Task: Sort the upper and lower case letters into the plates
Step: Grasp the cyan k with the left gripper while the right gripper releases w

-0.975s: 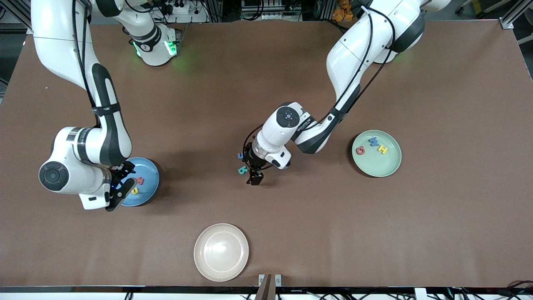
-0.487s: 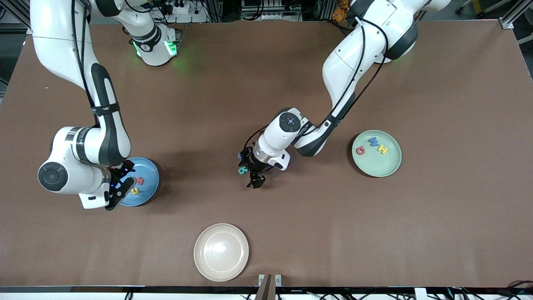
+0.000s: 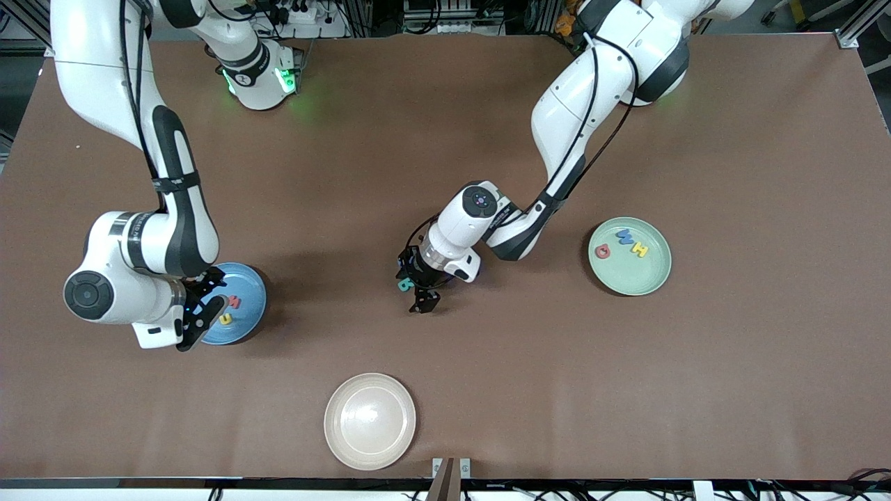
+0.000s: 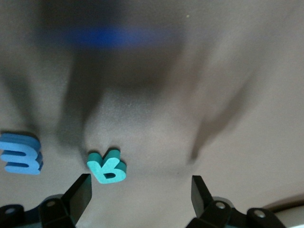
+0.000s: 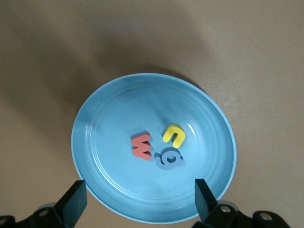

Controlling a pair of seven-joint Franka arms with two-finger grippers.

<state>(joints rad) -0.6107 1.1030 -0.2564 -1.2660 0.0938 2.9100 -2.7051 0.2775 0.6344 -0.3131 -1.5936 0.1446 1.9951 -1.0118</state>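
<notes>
My left gripper is open, low over the mid-table, with a teal letter lying just inside one fingertip. A blue letter lies beside the teal one, outside the fingers. Over the sky blue plate hangs my right gripper, open and holding nothing. That plate holds a red letter, a yellow letter and a grey-blue letter. The mint green plate holds a red letter, a blue letter and a yellow letter.
A cream-beige plate with nothing in it sits near the table edge closest to the front camera. The right arm's forearm and wrist hang over the table beside the sky blue plate.
My left gripper has come down a little, over the teal letter. The right arm has not moved.
</notes>
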